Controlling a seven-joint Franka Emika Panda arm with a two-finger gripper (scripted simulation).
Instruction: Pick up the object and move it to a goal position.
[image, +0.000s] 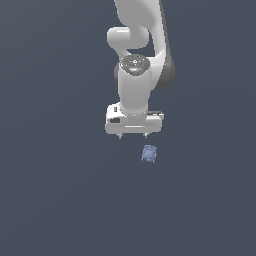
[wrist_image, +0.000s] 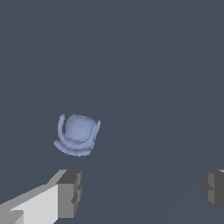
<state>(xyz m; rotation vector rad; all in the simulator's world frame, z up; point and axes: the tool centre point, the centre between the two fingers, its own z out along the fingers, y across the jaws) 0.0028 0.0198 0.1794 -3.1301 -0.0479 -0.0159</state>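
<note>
The object is a small periwinkle-blue lumpy thing lying on the dark grey floor, just below and slightly toward the exterior view's right of my gripper. In the wrist view the object shows as a rounded body with curved stubby arms. My gripper is open and empty, its two grey fingertips spread wide apart. The object lies ahead of the fingertips, not between them. The gripper hangs above the floor, pointing down.
The white arm rises above the gripper to the top of the exterior view. The flat dark grey floor surrounds everything; no other objects or goal marker show.
</note>
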